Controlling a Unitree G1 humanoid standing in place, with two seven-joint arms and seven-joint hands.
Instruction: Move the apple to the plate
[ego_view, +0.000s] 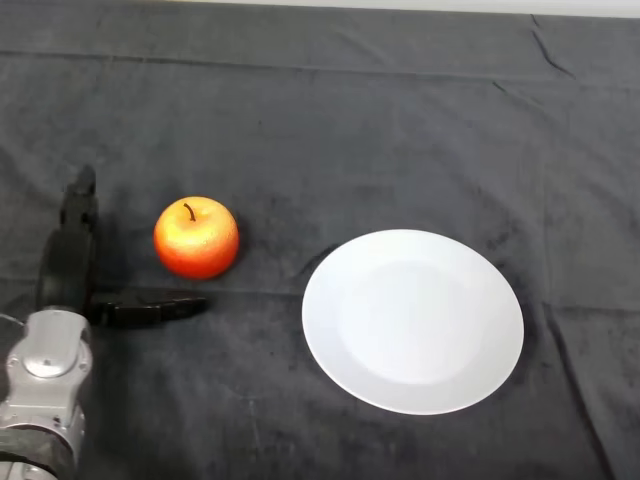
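Down at the lower left the silver-grey left arm reaches in over the dark cloth (380, 120), and its black hand (72, 285) is spread wide, holding nothing at all. The fingers (76, 215) run straight up the view, away from the robot, while the thumb (150, 309) lies out flat toward the right, so the two make an open L on the cloth.

And there sits the apple (196, 237), red and orange with a yellow flush on top, upright, its dark stem pointing up. It rests on the cloth inside the open corner of that L: to the right of the straight fingers, and just beyond the thumb. There is a strip of cloth showing between the apple and the fingers, so no touch there. The thumb tip lies just beneath the apple's near edge in the view; whether it grazes the fruit I cannot tell, but nothing is curled round it.

Over to the right lies the white plate (340, 330), round, flat on the cloth, nothing on it. The apple is off it, on the plate's left and a touch farther from the robot, with a band of dark cloth between the two. The hand is farther left again, well apart from the plate
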